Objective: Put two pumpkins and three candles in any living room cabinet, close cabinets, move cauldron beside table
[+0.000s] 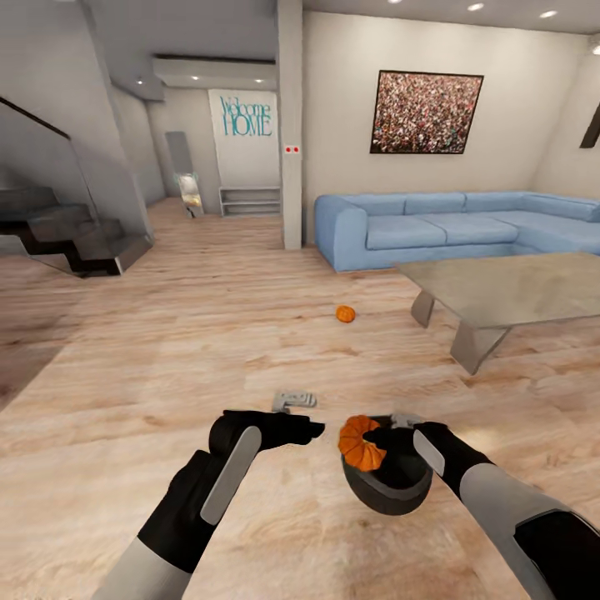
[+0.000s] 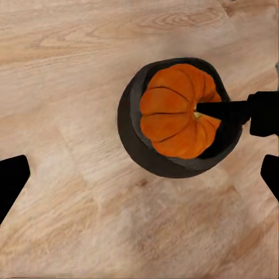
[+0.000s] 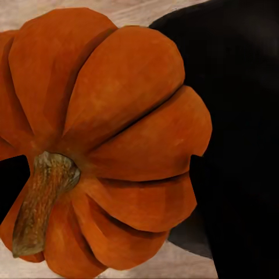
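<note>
place: home living room | cues: blue sofa (image 1: 467,225), staircase (image 1: 75,237), likely hallway

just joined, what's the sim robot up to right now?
The right gripper is closed on a pumpkin at the mouth of the black cauldron, which sits on the wood floor in front of the robot. The left gripper hangs open and empty just beside it. A second pumpkin lies on the floor farther off, near the grey-beige coffee table and the blue sofa. No cabinet or candles are in sight here.
</note>
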